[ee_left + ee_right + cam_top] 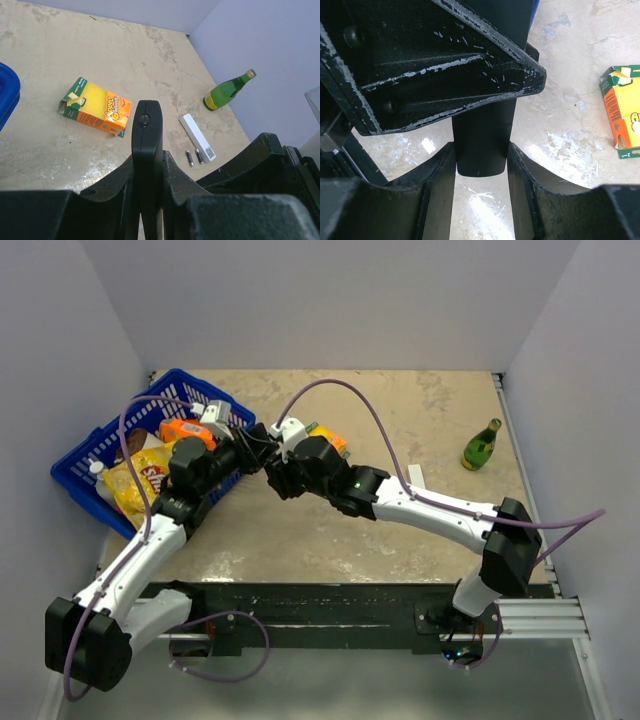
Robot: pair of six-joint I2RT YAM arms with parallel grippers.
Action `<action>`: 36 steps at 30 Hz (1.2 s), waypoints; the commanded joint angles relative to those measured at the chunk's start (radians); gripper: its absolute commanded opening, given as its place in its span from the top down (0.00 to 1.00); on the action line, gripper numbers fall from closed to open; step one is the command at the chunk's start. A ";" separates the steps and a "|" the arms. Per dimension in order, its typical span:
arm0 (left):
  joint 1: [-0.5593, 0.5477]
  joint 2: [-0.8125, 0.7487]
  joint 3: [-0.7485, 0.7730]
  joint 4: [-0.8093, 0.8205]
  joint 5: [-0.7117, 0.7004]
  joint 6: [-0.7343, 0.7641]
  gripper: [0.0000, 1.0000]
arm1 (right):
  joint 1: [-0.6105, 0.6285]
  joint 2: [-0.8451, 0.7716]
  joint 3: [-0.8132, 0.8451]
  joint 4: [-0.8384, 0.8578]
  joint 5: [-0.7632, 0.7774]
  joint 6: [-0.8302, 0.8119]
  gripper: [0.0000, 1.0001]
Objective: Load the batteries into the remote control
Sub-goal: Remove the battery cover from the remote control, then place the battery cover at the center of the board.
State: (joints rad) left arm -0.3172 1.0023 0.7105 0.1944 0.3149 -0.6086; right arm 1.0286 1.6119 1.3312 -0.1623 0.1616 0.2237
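Left gripper (147, 161): we see it clamped on the remote (146, 125), gripping the long sides. The bar stands edge-on and its free end points away over the bench (75, 45).
Right gripper (481, 150): its fingers straddle the remote's other end from the opposite side. We see no gap there, so we read it as closed on the bar.
Remote: it is held off the bench between both grippers. We cannot tell whether its cover is on or off.
Batteries (189, 158): two lie side by side on the bench, beyond and to the right of the remote. They sit just beside the near end of a white bar (197, 136), with their long axes roughly along it.
Nearer arm: we judge the right, since the batteries lie on its side.
Carton (95, 106): it lies flat to the left with an end flap open. Its contents are hidden.
Bottle (227, 90): it stands far right and is not part of the task.
Basket (115, 422): it is far left and holds snack bags and packets. We see no batteries in it.
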 commanded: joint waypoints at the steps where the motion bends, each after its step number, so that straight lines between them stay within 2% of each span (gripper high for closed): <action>1: 0.042 -0.040 0.043 0.053 -0.068 0.043 1.00 | 0.030 -0.043 -0.056 -0.089 -0.016 0.005 0.87; 8: 0.063 -0.080 0.043 0.043 -0.115 0.067 1.00 | 0.067 -0.081 -0.171 -0.121 0.010 0.048 0.86; 15: 0.073 -0.108 0.041 0.027 -0.174 0.082 1.00 | 0.108 -0.098 -0.207 -0.167 0.068 0.068 0.86; 26: 0.082 -0.128 0.043 0.008 -0.229 0.098 1.00 | 0.136 -0.165 -0.262 -0.201 0.059 0.083 0.85; 33: 0.082 -0.123 0.037 0.031 -0.188 0.092 1.00 | 0.136 -0.204 -0.283 -0.210 0.058 0.094 0.85; 36: 0.082 -0.114 0.033 0.056 -0.134 0.089 1.00 | 0.127 -0.184 -0.276 -0.239 0.110 0.109 0.85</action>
State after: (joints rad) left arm -0.2359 0.8860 0.7109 0.1570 0.1452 -0.5385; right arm 1.1645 1.4555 1.0393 -0.3679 0.2264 0.3073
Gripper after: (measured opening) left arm 0.231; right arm 0.436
